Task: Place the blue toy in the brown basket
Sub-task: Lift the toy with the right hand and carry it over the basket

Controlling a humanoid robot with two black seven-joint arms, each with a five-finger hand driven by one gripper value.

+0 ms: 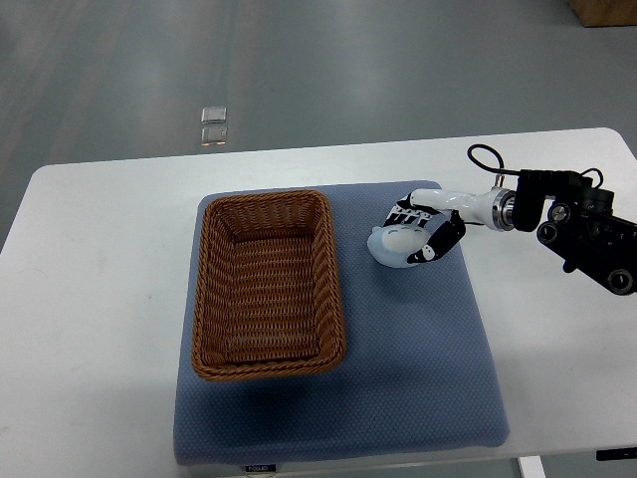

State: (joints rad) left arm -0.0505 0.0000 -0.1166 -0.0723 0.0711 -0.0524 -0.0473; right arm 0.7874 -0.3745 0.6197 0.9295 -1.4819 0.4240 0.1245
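Right hand (423, 231) wrapped over blue toy (393, 246) — beside brown basket (267, 284), on mat (418, 368)

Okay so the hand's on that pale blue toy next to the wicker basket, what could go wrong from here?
The right hand wraps its fingers around the rounded pale blue toy, which sits on the blue-grey mat. The grip looks partial, so the toy may slip out when lifted. The brown woven wicker basket has a raised rim close to the toy, so a low carry could clip it and push the basket along the mat.
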